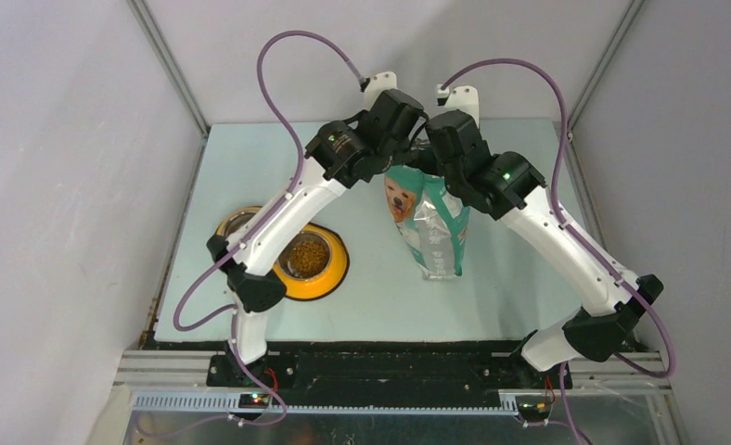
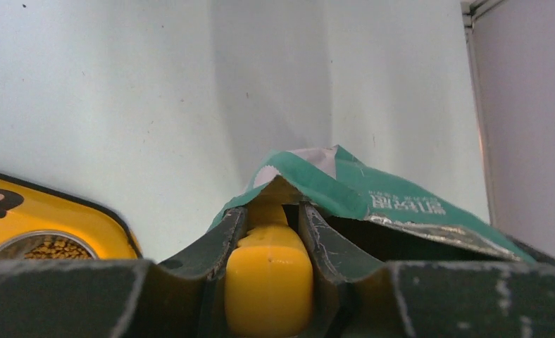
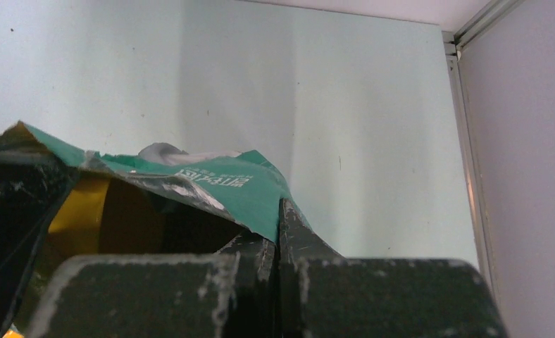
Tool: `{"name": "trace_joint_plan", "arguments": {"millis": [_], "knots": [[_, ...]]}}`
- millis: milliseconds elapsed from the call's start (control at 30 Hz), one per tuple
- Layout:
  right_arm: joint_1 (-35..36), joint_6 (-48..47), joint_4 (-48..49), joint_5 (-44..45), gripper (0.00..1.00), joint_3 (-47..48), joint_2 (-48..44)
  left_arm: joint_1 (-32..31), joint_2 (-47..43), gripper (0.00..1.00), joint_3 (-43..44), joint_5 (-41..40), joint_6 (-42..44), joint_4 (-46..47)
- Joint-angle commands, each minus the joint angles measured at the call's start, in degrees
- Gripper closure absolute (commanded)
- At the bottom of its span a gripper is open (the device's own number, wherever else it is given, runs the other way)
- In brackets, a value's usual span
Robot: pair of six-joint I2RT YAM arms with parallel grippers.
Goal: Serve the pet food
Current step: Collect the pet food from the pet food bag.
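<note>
- Bag (image 1: 427, 222): green-and-white pouch with a dog's picture. It stands on the table (image 1: 362, 306) right of centre, with its torn top open between the two grippers.
- Scoop (image 2: 269, 278): yellow plastic. Its handle lies between the fingers of the left gripper (image 2: 269, 215) and its far end reaches into the bag's mouth. Whatever it carries is hidden by the bag.
- Left gripper: jaws clamped on the scoop's handle, one finger against each side.
- Right gripper (image 3: 277, 229): jaws pressed together on the bag's green rim, pinching it beside the open mouth.
- Feeder (image 1: 336, 278): yellow tray with two steel bowls, on the left part of the table, apart from the bag.
- Pet food (image 1: 304, 255): small brown pellets fill the right bowl (image 2: 7, 246) of the feeder. The left wrist view shows them at its lower left edge.
- Left bowl (image 1: 239, 221): largely covered by the left arm, so its contents cannot be told.
</note>
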Motion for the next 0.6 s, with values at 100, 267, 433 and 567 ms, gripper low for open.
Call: {"name": "trace_joint_plan", "arguments": {"millis": [100,267,433,567], "knots": [[-0.43,-3.24,10.25,10.66,1.00,2.32,-1.00,-4.44,-2.55,1.00,-0.95,-12.86,17.06,-8.70],[-0.70,-3.70,11.22,11.08,1.00,1.09,-1.16,-7.90,-2.00,1.00,-0.97,-14.94,16.17,-13.03],[-0.74,-5.26,13.27,11.65,1.00,-1.34,-2.07,-8.34,-1.78,1.00,-6.94,-16.76,12.31,-15.40],[-1.28,-4.50,13.95,9.57,1.00,-3.83,-3.23,-8.47,0.34,1.00,-9.13,-13.70,10.50,-15.19]]}}
